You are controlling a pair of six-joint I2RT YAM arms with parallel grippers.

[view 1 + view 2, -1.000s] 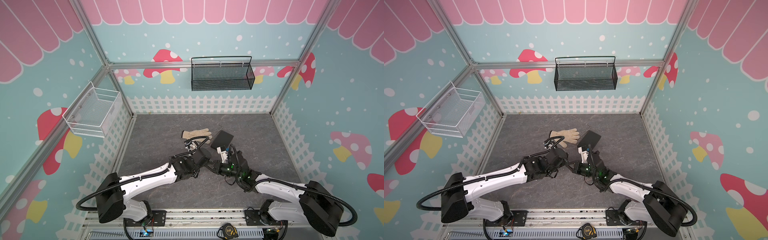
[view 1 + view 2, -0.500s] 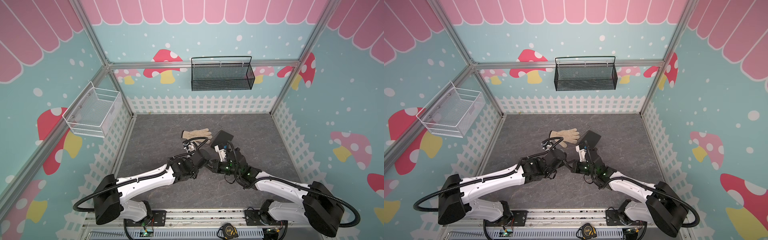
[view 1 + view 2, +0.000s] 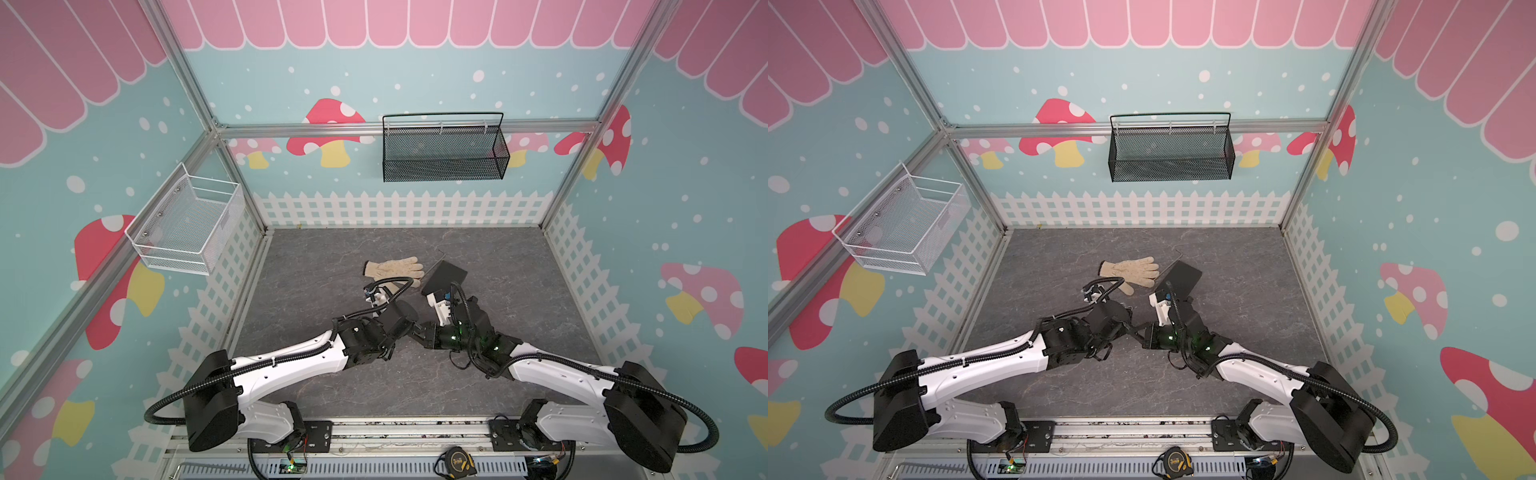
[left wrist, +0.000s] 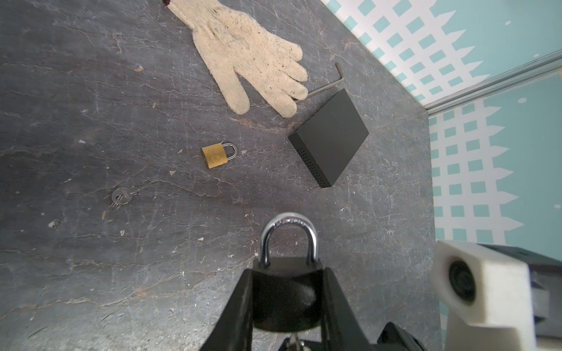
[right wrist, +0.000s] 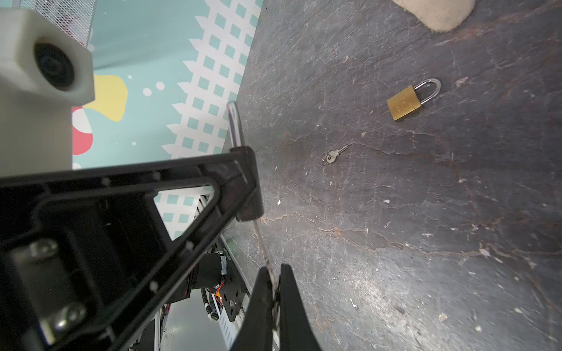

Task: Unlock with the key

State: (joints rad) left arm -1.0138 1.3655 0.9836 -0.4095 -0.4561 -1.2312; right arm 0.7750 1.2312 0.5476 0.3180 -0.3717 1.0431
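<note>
Above the grey tabletop (image 4: 91,273), clamping a black padlock (image 4: 286,291) in the left pincer (image 4: 287,272), shackle (image 4: 289,220) pointing away from the wrist.
Pinching the key (image 5: 262,243) in the right pincer (image 5: 273,269), tips squeezed together on it, blade meeting the padlock's underside; lying beyond: 1 brass padlock (image 4: 214,156), 1 loose key (image 4: 121,196), 1 knit glove (image 4: 249,57), 1 black box (image 4: 331,136).

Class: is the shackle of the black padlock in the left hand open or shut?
Shut: in the left wrist view, both legs of the shackle enter the black padlock, gripped in the left hand.
</note>
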